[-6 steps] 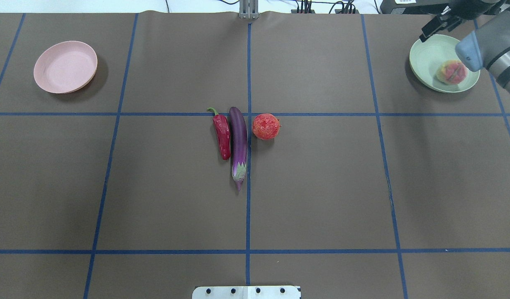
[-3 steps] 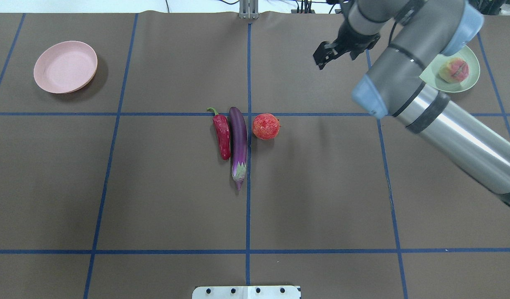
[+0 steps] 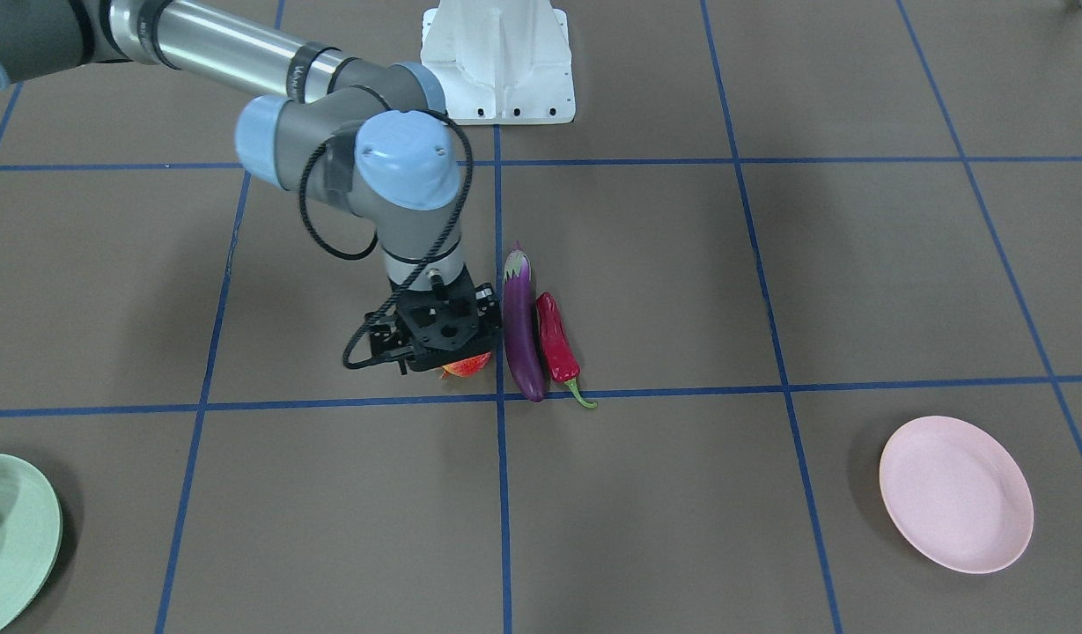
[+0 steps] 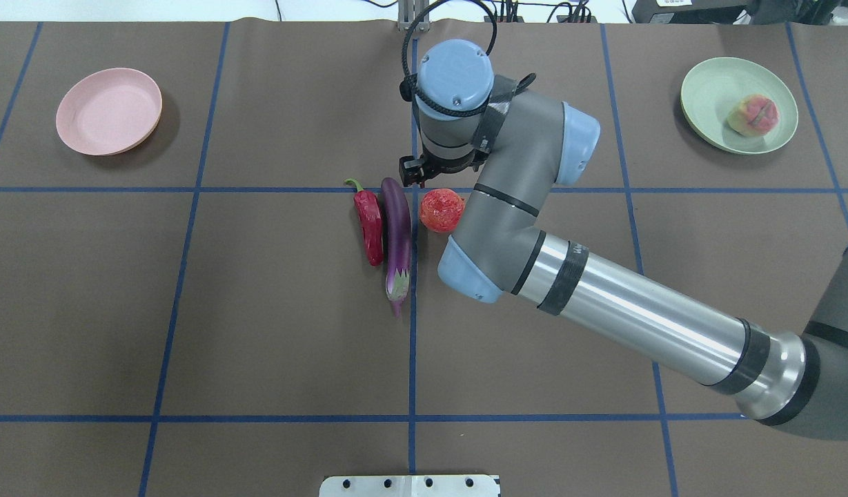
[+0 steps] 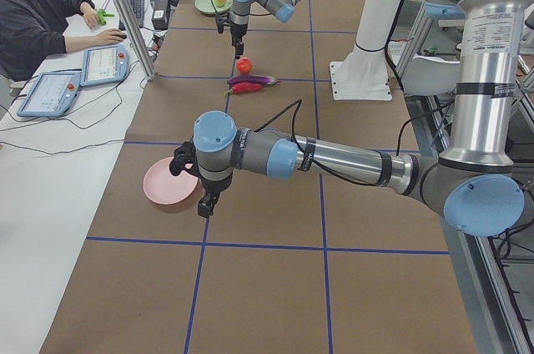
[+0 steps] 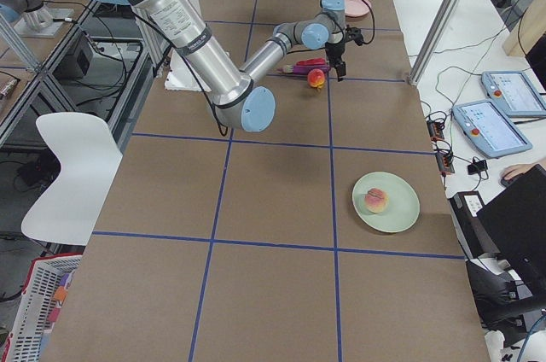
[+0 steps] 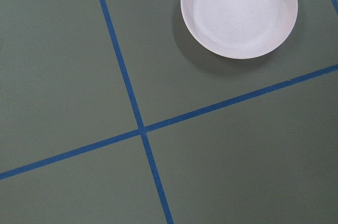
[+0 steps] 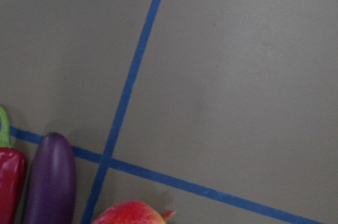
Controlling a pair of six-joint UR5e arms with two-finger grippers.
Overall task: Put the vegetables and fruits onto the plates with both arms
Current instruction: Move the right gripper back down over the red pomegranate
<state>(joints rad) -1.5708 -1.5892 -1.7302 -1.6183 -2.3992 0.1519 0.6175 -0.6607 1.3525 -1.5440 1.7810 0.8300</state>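
One of four done: peach on mint green plate, well apart from both grippers. Pomegranate just below right gripper, seemingly untouched. Eggplant and chili just beside. Pink plate bare, near left gripper. Finger spread, both grippers: cannot tell. Front-facing view: gripper body hides most of pomegranate. Overhead: fruit shows, fingers too. Left gripper in left side view only.

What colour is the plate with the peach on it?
Pale mint green plate, with the peach lying in it; clearest in the overhead exterior view.
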